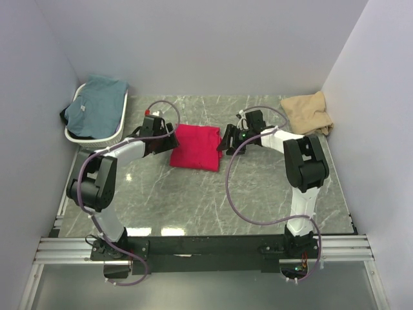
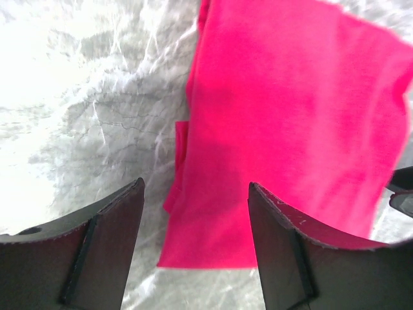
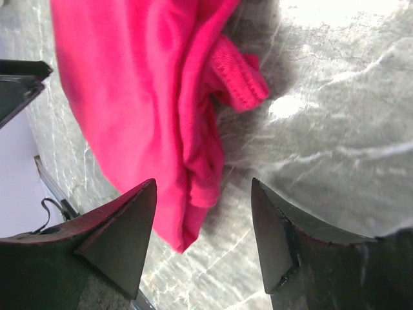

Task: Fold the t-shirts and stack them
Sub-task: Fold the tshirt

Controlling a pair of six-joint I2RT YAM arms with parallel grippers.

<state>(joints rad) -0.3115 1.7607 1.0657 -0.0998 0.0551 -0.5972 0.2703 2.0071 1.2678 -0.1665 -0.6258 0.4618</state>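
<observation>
Flanking folded crimson cloth t-shirt (image 1: 195,146) on grey marbled counter (image 1: 213,200): left tool (image 1: 171,139) at nine o'clock, right tool (image 1: 224,141) at three, both gaping, gripping nothing, seemingly done folding.
</observation>
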